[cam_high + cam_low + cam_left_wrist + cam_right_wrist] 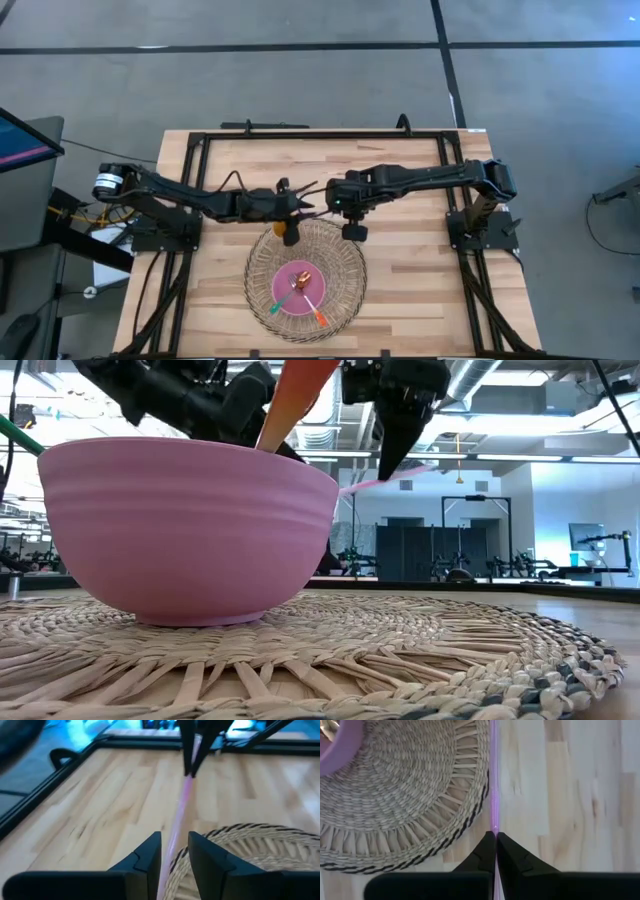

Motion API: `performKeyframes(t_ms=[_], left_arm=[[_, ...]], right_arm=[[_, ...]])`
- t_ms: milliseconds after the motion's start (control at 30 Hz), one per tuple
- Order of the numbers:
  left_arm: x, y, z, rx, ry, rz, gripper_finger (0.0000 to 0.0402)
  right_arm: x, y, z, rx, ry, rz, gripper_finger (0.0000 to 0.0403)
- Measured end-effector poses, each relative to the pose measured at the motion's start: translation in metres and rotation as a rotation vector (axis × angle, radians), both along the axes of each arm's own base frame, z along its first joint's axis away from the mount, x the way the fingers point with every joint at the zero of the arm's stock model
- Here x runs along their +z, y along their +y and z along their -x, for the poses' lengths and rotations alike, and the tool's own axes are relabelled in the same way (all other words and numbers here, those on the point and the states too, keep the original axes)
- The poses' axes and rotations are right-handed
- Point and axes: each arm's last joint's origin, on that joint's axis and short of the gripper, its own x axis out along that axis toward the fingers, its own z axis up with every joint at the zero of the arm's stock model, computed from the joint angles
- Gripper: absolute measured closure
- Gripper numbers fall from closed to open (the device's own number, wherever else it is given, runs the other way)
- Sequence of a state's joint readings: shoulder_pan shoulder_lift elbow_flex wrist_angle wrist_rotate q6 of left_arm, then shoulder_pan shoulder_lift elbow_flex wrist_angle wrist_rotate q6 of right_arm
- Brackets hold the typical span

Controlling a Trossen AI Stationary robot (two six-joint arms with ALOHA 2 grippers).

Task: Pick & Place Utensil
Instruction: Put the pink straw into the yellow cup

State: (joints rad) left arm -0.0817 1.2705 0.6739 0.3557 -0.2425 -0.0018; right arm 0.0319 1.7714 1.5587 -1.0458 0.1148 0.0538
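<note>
With the thin pink plastic utensil pinched in your closed right gripper beside the round woven straw mat and lying between your left gripper's parted fingers, a mistimed release could drop it short of the pink ribbed bowl.

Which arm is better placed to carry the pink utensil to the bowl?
Probably right: the right tool is shut on the pink utensil, while the left tool only straddles it, open. The bowl sits close by both.
</note>
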Motion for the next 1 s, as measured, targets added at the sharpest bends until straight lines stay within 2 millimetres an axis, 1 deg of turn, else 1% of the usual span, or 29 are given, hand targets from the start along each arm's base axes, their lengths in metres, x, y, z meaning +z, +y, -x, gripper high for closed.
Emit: performKeyframes(t_ms=[167, 300, 433, 600, 833, 1000], left_arm=[[-0.001, 0.009, -0.009, -0.084, -0.053, -0.026, 0.0283], [-0.004, 0.009, -0.013, -0.117, -0.065, -0.047, 0.0264], [-0.011, 0.009, -0.017, -0.11, -0.028, -0.09, 0.0255], [-0.016, 0.009, -0.02, -0.107, -0.023, -0.101, 0.026], [-0.017, 0.01, -0.021, -0.105, -0.024, -0.101, 0.0279], [-0.017, 0.017, -0.021, -0.082, -0.024, -0.101, 0.0292]], right_arm=[[0.01, 0.0, 0.001, -0.004, 0.008, 0.018, 0.0402], [0.011, 0.0, 0.001, -0.005, 0.008, 0.018, 0.0402], [0.011, 0.0, 0.001, -0.004, 0.008, 0.015, 0.0402], [0.011, 0.0, 0.001, -0.004, 0.0, 0.014, 0.0402], [0.012, 0.0, 0.0, -0.003, -0.007, 0.013, 0.0402], [0.012, 0.0, 0.0, 0.003, -0.006, -0.005, 0.0402]])
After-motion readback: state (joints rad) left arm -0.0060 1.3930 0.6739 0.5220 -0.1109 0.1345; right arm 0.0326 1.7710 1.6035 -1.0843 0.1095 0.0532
